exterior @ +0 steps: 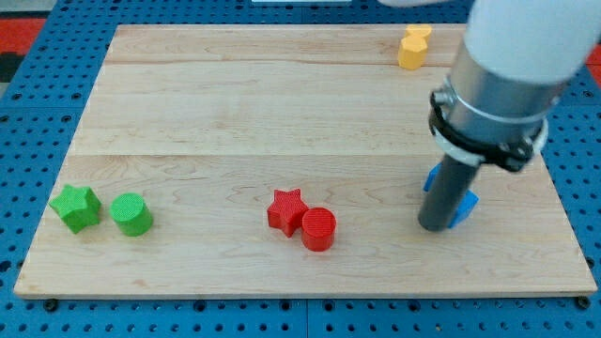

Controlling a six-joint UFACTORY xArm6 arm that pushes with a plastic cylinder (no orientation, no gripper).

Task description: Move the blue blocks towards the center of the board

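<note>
My tip (434, 225) rests on the board at the view's lower right, in front of the blue blocks. A blue block (463, 208) shows just right of the rod, and a sliver of blue (429, 178) shows at the rod's left, higher up. The rod hides most of them, so their shapes and number cannot be told. They lie well right of the board's middle.
A red star (285, 208) touches a red cylinder (318, 228) at bottom centre. A green star (75, 207) and green cylinder (131, 214) sit at the lower left. Yellow blocks (412, 47) sit at the top right. The wooden board (282, 113) lies on blue pegboard.
</note>
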